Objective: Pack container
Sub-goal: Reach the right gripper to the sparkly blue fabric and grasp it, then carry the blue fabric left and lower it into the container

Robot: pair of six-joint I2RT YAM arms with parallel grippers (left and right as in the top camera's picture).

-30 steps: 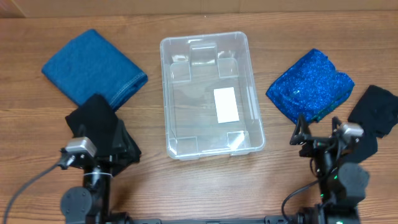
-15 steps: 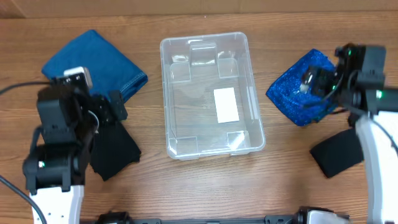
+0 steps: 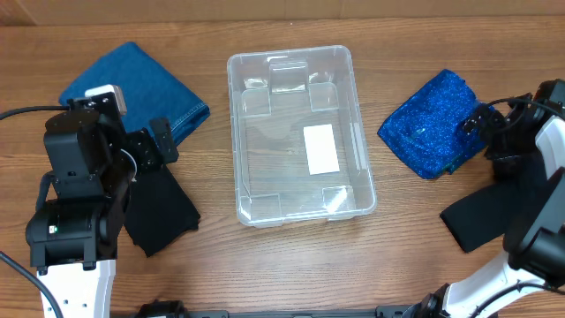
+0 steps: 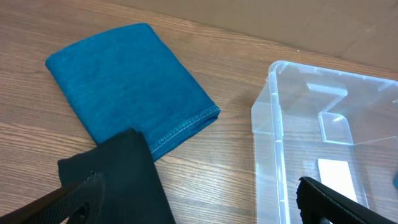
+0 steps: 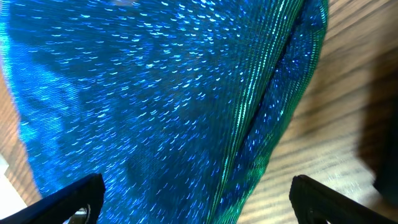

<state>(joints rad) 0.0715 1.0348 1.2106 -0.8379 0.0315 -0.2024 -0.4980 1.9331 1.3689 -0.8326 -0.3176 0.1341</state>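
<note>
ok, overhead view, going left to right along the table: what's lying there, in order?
folded denim cloth → container → sparkly blue cloth

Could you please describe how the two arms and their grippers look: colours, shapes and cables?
Both arms have black, boxy upper housings and smooth white lower links. The left arm carries a small light-grey block on top, and a thin black cable loops away from it. The right arm also has a black cable near its wrist. The left gripper and right gripper have matte black fingers.
</note>
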